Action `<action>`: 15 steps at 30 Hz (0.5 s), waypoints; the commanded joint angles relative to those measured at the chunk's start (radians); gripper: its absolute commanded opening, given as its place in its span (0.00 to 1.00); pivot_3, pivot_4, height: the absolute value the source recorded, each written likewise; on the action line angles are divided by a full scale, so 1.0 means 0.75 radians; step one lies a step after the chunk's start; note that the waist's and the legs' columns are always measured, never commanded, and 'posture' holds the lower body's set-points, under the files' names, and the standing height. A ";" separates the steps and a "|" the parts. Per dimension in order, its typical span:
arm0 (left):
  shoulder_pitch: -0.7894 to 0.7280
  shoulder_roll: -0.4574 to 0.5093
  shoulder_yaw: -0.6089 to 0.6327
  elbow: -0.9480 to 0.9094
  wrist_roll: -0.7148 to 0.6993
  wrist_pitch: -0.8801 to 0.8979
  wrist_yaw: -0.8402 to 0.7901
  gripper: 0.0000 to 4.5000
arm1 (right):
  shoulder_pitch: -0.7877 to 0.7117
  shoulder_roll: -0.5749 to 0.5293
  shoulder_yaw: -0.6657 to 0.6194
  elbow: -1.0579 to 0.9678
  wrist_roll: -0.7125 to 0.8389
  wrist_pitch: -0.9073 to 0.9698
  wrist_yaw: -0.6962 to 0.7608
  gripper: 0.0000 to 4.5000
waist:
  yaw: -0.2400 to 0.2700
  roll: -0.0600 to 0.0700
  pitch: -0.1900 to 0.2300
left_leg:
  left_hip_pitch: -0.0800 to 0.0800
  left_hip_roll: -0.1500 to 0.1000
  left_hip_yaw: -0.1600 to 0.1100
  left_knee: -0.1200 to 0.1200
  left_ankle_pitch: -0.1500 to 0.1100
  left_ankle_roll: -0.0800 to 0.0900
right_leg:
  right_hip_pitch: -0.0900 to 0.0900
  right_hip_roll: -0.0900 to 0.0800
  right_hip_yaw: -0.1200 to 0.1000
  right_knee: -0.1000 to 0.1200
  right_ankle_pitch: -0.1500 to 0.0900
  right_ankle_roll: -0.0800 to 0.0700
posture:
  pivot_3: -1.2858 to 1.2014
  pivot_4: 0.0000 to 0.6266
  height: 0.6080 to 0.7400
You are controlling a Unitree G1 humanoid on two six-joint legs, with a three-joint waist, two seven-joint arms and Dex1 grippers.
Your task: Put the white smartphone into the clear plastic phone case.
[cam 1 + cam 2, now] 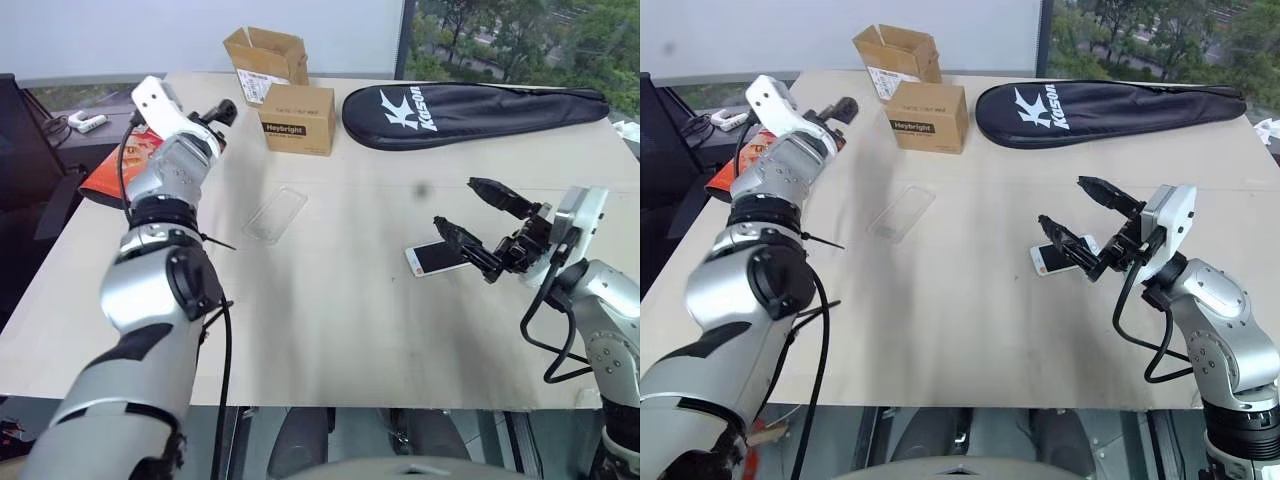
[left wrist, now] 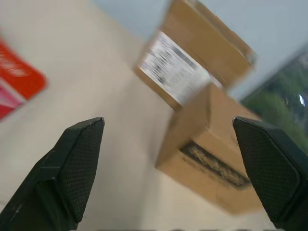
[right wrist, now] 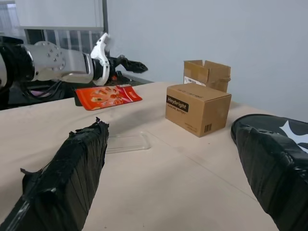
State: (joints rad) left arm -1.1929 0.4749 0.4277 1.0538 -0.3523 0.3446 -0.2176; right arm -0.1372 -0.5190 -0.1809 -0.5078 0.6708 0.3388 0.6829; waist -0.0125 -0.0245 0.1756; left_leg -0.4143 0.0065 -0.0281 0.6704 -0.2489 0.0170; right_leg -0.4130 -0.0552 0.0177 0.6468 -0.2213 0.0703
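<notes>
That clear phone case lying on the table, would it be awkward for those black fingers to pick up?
Probably. The clear plastic phone case lies flat on the table, so little edge offers itself. It looks thin and light, so a nudge would likely slide it. Its thin shell may flex when squeezed.

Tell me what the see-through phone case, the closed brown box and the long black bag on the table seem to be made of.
Clear rectangular phone case: thin glossy plastic, apparently; the tabletop shows through it. Closed brown box: matte corrugated cardboard, judging by its folded edges and printed label. Long black racket-shaped bag: probably woven synthetic fabric, soft, slightly sheened, white logo.
</notes>
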 commanded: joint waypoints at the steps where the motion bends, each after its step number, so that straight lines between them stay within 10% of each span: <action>1: 0.158 0.017 -0.170 -0.359 0.038 0.177 -0.183 0.98 | 0.000 -0.013 -0.042 -0.047 0.014 -0.011 -0.016 1.00 | -0.006 0.000 0.000 | 0.000 0.000 0.000 0.000 0.000 0.000 | 0.000 0.000 0.000 0.000 0.000 0.000 | 0.52 0.24 1.00; 15: 0.718 0.279 -0.567 -1.291 0.090 0.424 -0.656 0.98 | 0.027 -0.069 -0.069 0.026 0.011 -0.018 0.062 1.00 | 0.021 0.001 0.000 | 0.001 0.001 0.001 0.000 0.000 0.000 | 0.000 0.000 0.002 0.001 0.000 -0.001 | 0.52 0.24 1.00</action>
State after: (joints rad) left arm -0.6541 0.6786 0.0016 0.1720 -0.2750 0.6641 -0.6930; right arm -0.1165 -0.5636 -0.2091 -0.4706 0.6715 0.3442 0.7202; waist 0.0032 -0.0241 0.1753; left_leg -0.4135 0.0071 -0.0275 0.6708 -0.2489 0.0170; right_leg -0.4129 -0.0552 0.0191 0.6472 -0.2214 0.0698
